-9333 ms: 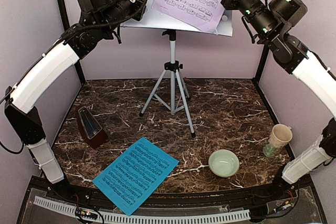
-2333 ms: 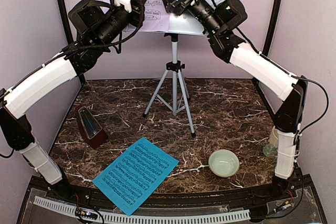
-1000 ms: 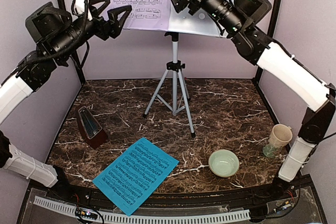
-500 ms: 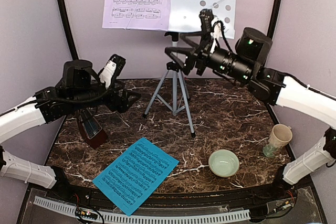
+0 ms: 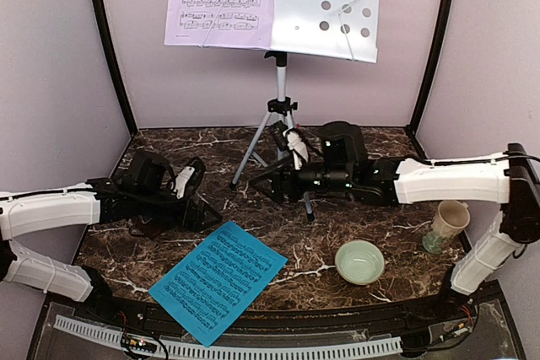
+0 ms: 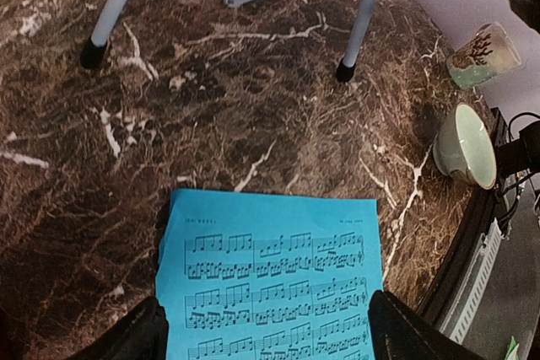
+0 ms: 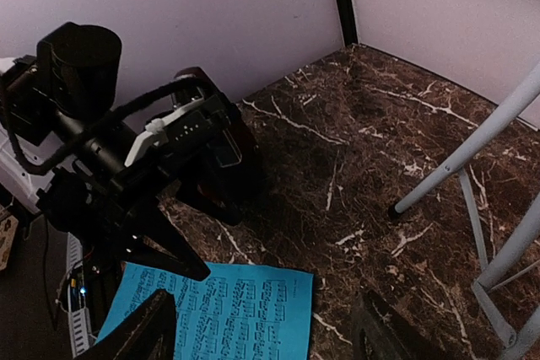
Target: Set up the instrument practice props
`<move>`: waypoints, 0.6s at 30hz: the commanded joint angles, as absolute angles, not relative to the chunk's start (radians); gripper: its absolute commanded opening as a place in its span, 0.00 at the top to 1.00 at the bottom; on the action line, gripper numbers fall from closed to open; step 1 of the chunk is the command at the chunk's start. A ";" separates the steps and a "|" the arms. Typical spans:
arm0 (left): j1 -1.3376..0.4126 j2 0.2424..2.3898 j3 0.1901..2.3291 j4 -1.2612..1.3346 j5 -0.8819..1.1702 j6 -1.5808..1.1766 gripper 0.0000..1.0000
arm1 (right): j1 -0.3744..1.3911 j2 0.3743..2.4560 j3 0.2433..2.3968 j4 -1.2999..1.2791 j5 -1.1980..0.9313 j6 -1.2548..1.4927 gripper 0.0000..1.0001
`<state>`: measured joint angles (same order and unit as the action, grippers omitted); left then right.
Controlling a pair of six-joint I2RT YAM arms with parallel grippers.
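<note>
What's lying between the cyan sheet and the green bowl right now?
Nothing but bare marble tabletop between the cyan sheet and the green bowl. The top view shows that stretch plainly, and the left wrist view agrees.

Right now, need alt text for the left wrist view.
A cyan sheet-music page lies flat on the dark marble table, framed at the bottom corners by the open left gripper. Beyond it stand two silver tripod legs; a pale green bowl and a cream mug sit at the right.

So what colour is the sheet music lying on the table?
The sheet is cyan with black notes, clearest in the left wrist view.
</note>
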<state>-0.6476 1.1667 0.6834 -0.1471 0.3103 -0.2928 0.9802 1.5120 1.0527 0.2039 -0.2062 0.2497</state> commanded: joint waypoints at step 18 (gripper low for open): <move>-0.627 1.205 0.568 0.031 0.383 -0.358 0.18 | 0.962 2.144 1.498 -0.118 -0.353 0.205 0.46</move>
<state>-0.6327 1.1954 0.5827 -0.0265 0.3569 -0.3481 0.9768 2.0998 1.4528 -0.0948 -0.3233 0.2214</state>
